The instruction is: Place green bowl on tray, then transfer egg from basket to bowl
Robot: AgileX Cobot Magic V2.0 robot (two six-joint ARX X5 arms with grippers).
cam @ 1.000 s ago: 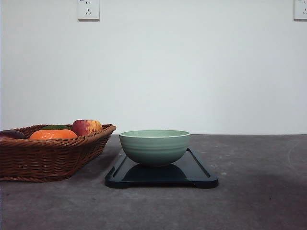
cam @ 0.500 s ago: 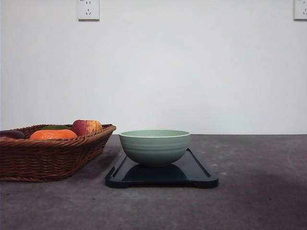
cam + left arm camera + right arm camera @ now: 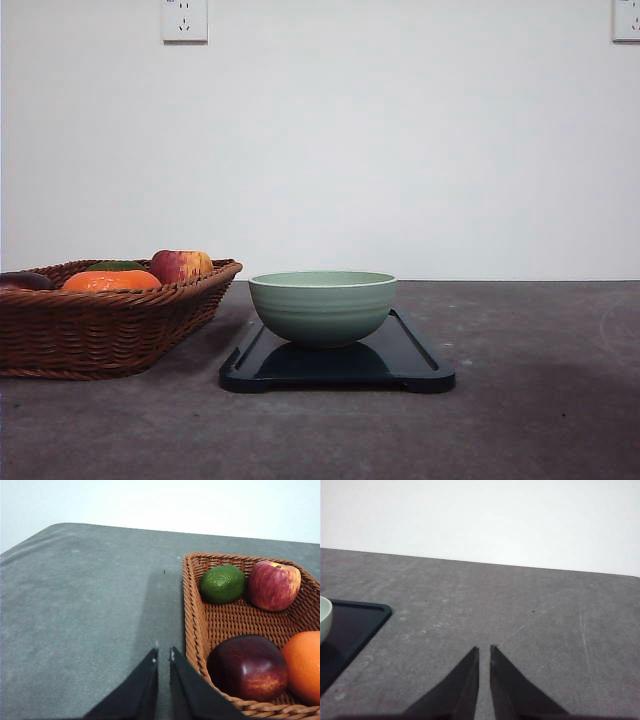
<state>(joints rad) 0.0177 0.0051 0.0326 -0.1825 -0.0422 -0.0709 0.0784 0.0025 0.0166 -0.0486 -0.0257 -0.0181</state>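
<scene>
The left gripper (image 3: 163, 655), pressed together and empty, hangs just outside the basket (image 3: 192, 615), placed for a reach in. No egg is visible among its lime (image 3: 223, 583), apples (image 3: 274, 585) and orange (image 3: 303, 665). The bowl (image 3: 322, 306) stands on the tray (image 3: 415, 360). The right gripper (image 3: 484, 652), also closed and empty, hovers over the table (image 3: 545, 625).

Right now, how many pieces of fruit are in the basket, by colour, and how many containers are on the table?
Green fruit: 1
Red-yellow apple: 1
Dark red fruit: 1
Orange fruit: 1
Containers: 3, basket, green bowl, tray
Total: 7
</scene>
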